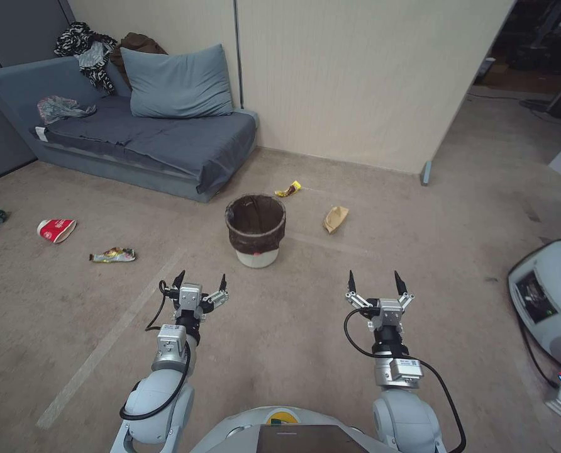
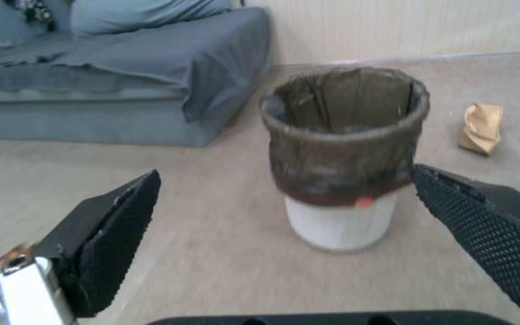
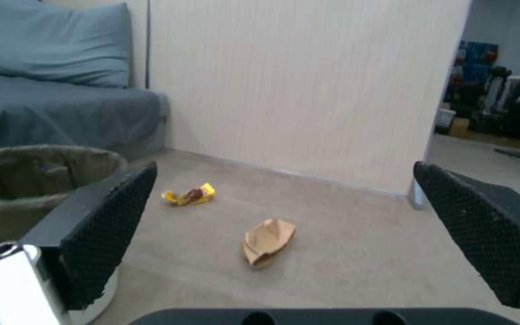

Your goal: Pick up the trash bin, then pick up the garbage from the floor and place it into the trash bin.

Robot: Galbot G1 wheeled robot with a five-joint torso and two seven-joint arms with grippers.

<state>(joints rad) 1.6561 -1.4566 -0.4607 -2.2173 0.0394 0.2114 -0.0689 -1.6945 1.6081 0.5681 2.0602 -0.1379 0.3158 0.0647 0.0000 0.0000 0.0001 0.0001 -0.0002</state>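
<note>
A grey-blue sofa (image 1: 136, 141) with a matching pillow (image 1: 177, 82) stood on the beige carpet (image 1: 305, 327) against a cream panelled wall (image 1: 356, 75), beside a dim doorway (image 1: 532, 56).

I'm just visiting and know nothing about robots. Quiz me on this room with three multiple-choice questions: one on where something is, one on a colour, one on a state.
1. Where does the trash bin stand?
A. On the sofa
B. On the floor ahead of both grippers
C. In the left gripper

2. What colour is the bag liner folded over the bin's rim?
A. Dark brown
B. Bright blue
C. Pink

3. How are the left gripper and right gripper?
A. Both open, holding nothing
B. Both shut on litter
C. Left shut on the bin

Answers: 1 B, the bin sits on the floor beyond the fingertips. 2 A, the left wrist view shows a dark brown liner above the white base. 3 A, each pair of fingers is spread apart with only floor between.
</note>
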